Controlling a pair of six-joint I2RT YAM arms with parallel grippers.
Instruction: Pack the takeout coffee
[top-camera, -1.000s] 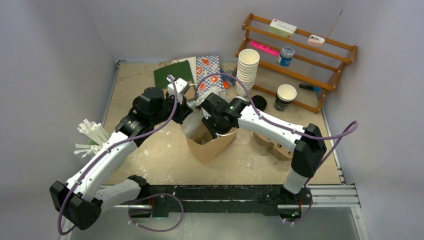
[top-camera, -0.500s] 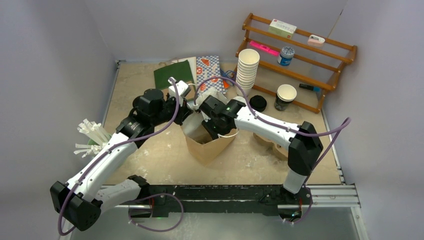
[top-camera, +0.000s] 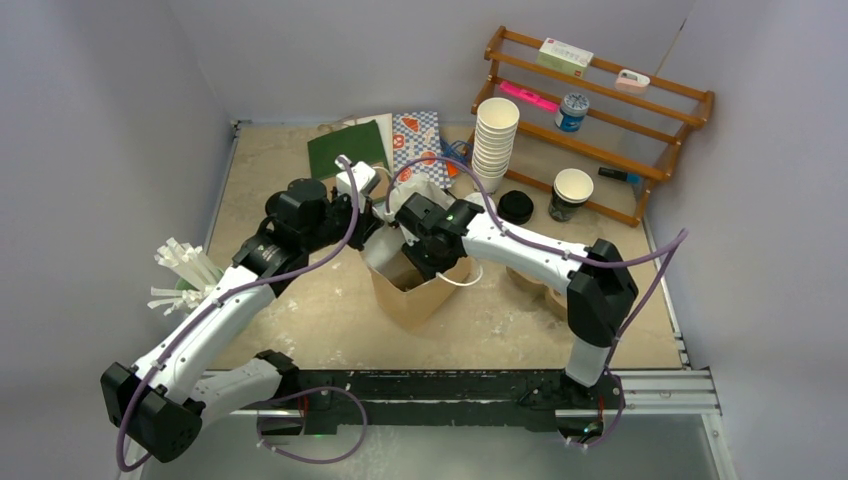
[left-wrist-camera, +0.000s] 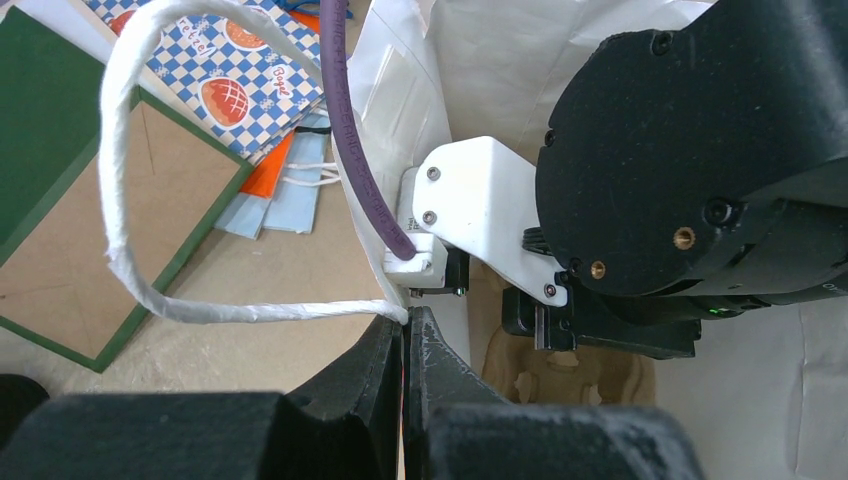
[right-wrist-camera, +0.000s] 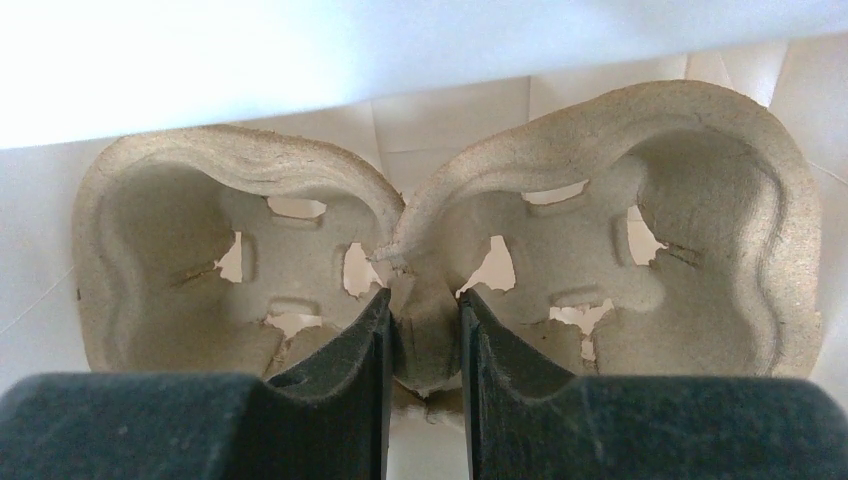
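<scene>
Two claws meet at the paper bag (top-camera: 420, 300) mid-frame from above: left claw (top-camera: 375, 225) on its upper-left rim, right claw (top-camera: 413, 262) down inside. What looks like the black-lidded cup (top-camera: 516, 207) stands on the counter (top-camera: 300, 300) up-right of the right claw, nearer that arm; you can't pick out the white-lidded one. Left wrist: pinched tight on the bag rim beside the handle (left-wrist-camera: 130, 270). Right wrist: narrow, gripping the pulp carrier (right-wrist-camera: 560, 250) by its centre ridge.

Left arm (top-camera: 215, 320) and right arm (top-camera: 530, 250) extended forward, bent inward, wrists nearly meeting. Left gripper (left-wrist-camera: 405, 325) pressed fully together on paper bag (left-wrist-camera: 470, 60) rim. Right gripper (right-wrist-camera: 425, 310) pointed downward, clamped on cup carrier (right-wrist-camera: 560, 240) centre ridge.
</scene>
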